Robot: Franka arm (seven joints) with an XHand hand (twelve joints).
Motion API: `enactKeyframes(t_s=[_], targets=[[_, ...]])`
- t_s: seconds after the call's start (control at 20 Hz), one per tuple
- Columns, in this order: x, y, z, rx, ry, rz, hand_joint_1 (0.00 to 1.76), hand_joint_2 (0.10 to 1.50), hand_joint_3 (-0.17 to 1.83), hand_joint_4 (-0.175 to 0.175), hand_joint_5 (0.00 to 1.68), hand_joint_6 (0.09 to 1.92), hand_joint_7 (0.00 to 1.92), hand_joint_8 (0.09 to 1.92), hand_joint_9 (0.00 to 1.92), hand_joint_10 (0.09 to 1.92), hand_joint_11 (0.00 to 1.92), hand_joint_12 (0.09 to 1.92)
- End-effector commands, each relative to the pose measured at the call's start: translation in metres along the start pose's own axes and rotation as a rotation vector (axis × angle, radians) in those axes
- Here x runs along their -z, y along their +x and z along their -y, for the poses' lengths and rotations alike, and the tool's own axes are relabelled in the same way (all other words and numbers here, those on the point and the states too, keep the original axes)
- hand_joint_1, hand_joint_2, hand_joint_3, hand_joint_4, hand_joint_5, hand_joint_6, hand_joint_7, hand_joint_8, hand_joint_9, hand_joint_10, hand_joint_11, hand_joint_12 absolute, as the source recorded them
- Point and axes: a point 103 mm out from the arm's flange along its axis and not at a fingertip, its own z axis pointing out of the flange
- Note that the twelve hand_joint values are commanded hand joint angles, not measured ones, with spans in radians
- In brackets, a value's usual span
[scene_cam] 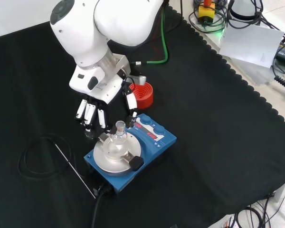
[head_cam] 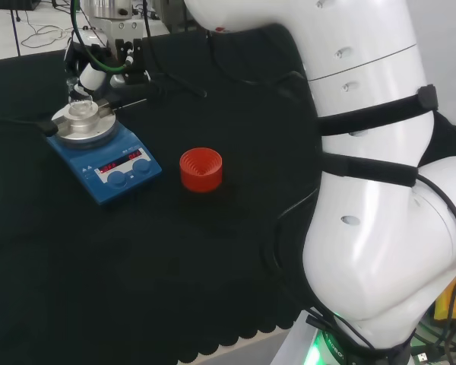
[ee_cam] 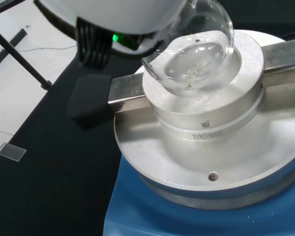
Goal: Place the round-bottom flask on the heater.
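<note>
The clear round-bottom flask (scene_cam: 118, 142) is held in my hand with its bulb just over the cup of the silver block on the blue heater (scene_cam: 154, 142), neck pointing up. The wrist view shows the bulb (ee_cam: 196, 59) tilted over the block of the heater (ee_cam: 187, 216). My hand (scene_cam: 92, 113) hangs just behind the flask with its fingers straight and pointing down; the thumb (scene_cam: 131, 108) stands beside the neck. In the head view the hand (head_cam: 99, 72) is above and behind the flask (head_cam: 83, 112) over the heater (head_cam: 110, 163).
A red ribbed ring stand (scene_cam: 141, 94) stands on the cloth behind the heater, to its right in the head view (head_cam: 201, 169). A black cable loop (scene_cam: 38, 156) and a thin rod (scene_cam: 76, 171) lie left of the heater. My white arm links (head_cam: 365, 190) stand at the right.
</note>
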Motion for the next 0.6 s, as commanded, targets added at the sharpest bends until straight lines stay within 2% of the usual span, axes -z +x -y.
enactKeyframes(t_s=[0.05,0.6], targets=[[-0.003,-0.002,-0.004,0.000,0.005,-0.006,1.13,0.62,0.84,0.023,1.16,0.97,0.35,0.68,0.58,0.63,0.33,1.35],[-0.009,-0.009,-0.015,-0.006,0.022,-0.001,1.13,0.62,0.84,0.021,1.16,0.97,0.35,0.68,0.58,0.63,0.34,1.35]])
